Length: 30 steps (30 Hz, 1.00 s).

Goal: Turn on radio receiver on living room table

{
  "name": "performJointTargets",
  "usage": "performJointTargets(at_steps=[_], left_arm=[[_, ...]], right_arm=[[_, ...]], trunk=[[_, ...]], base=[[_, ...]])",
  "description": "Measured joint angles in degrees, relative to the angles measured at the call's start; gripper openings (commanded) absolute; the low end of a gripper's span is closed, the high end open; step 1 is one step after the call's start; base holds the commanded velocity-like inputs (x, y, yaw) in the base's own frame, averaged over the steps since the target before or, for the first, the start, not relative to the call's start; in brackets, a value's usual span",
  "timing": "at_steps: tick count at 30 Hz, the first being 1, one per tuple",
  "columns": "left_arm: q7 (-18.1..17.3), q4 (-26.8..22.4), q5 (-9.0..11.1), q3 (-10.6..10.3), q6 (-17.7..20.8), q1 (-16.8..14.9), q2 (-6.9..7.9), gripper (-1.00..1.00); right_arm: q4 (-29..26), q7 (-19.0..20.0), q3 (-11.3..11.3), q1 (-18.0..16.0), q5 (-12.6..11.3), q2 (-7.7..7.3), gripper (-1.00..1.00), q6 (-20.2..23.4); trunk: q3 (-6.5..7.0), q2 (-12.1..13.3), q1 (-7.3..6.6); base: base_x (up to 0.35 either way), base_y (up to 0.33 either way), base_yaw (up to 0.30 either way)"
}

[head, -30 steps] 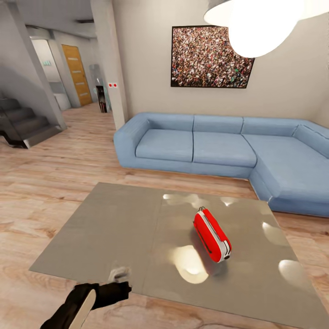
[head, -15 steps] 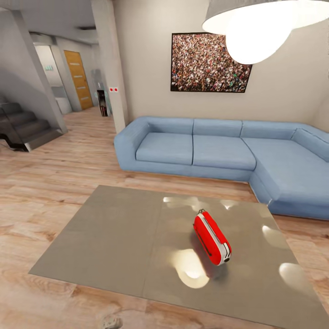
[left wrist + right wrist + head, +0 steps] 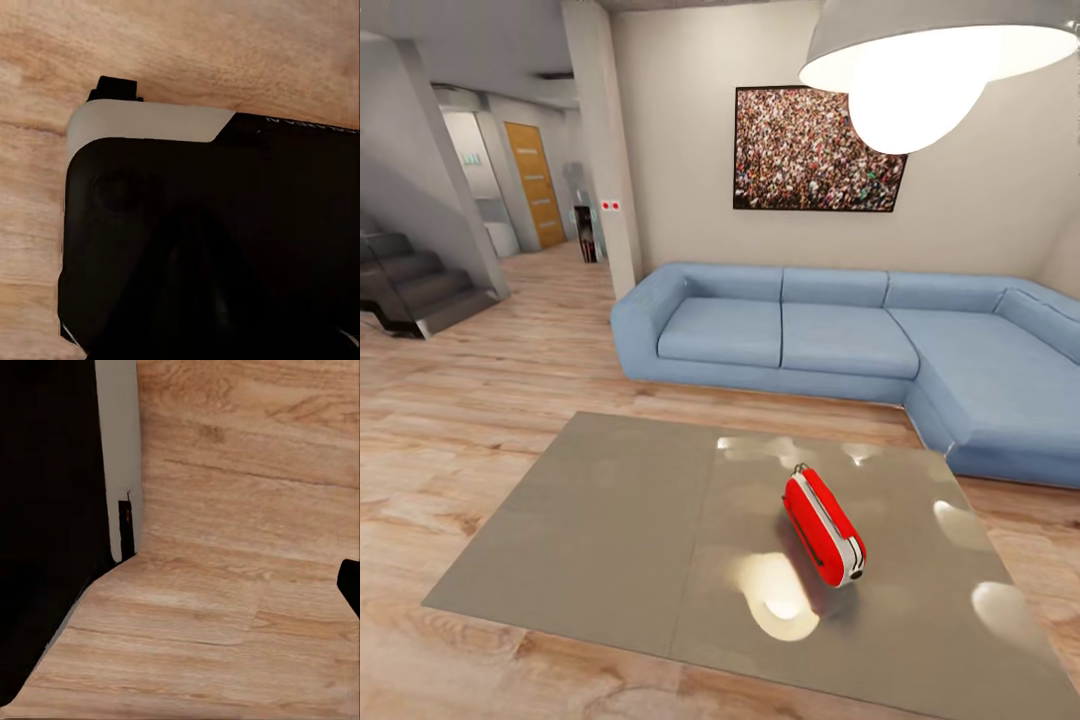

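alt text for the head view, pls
A red radio receiver stands on its edge, right of centre on a glossy grey-taupe table. Behind it are a blue sectional sofa, a framed crowd picture and a lit white pendant lamp, over light wood floor.

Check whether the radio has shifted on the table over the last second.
No. The radio receiver sits at the same spot on the table, just beyond the same bright reflection. The whole picture shifted because the head camera tilted up.
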Motion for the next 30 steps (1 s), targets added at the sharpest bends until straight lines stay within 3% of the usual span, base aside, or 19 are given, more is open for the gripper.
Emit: performJointTargets(at_steps=[2,4,6,10,21,30], left_arm=[[4.46,0.13,-0.04,0.01,-0.21,0.6,-0.59,-1.0],[8.45,0.23,-0.08,0.01,-0.5,1.12,-1.15,-1.0],[9.31,0.25,-0.09,0.01,-0.62,1.28,-1.37,-1.0],[9.81,0.26,-0.09,0.01,-0.72,2.1,-1.45,-1.0],[9.98,0.27,0.14,0.0,-5.07,3.49,-1.21,-1.0],[10.67,0.27,0.22,-0.01,-5.77,3.91,-1.12,-1.0]], right_arm=[[0.09,-0.31,0.02,0.33,0.03,0.79,1.0,-0.05],[0.16,-1.66,0.03,1.33,0.11,3.17,1.0,-0.67],[0.17,-3.67,0.05,1.98,0.13,4.67,1.0,-1.56],[0.18,-6.42,0.06,2.52,0.17,6.02,1.0,-3.07],[0.18,-7.23,0.02,2.67,0.17,6.59,1.0,-3.6],[0.18,-7.25,-0.02,2.67,0.07,6.58,1.0,-3.62]], trunk=[[0.18,0.0,0.0],[0.35,0.0,0.0],[0.53,0.0,0.0],[0.89,0.0,0.0],[1.86,0.0,0.0],[2.42,0.0,0.0]], base=[[0.0,0.0,0.0],[0.0,0.0,0.0],[0.0,0.0,0.0],[0.0,0.0,0.0],[0.0,0.0,0.0],[0.0,0.0,0.0]])
